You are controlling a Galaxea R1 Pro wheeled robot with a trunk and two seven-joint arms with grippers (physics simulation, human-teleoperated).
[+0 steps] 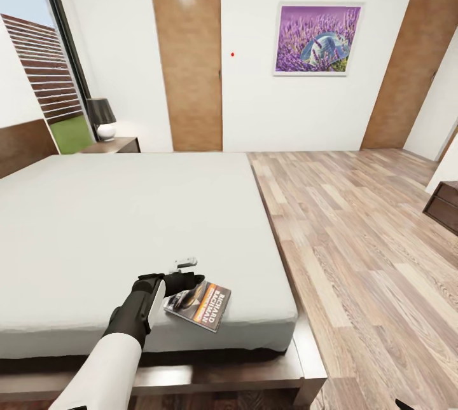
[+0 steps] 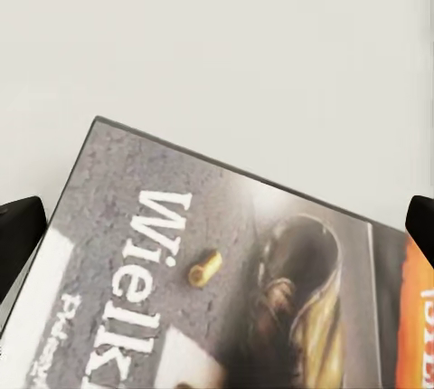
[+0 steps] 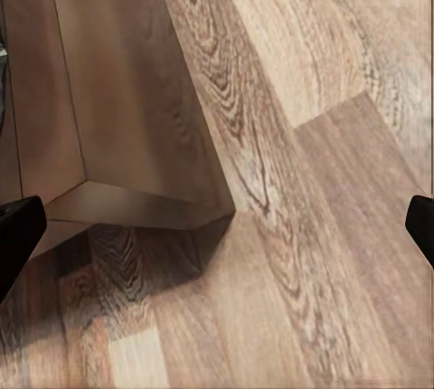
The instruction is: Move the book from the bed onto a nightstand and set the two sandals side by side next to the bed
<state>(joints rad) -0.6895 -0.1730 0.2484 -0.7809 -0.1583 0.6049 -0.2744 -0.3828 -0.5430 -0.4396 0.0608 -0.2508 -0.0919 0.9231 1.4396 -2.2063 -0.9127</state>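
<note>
Left hand [image 1: 184, 283] spread wide over book [image 1: 202, 305] at bed [image 1: 127, 219] corner, positioned for grasping; right hand [image 3: 217, 217] likewise released.

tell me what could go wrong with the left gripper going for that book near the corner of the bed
1. The book lies flat on the white mattress; the open left gripper may press it into the soft surface rather than get a finger under its edge.
2. It sits near the mattress corner, so a nudge could slide it onto the bed frame or wood floor.
3. The nightstand is across the bed, so a weak grip risks a drop during the carry.
</note>
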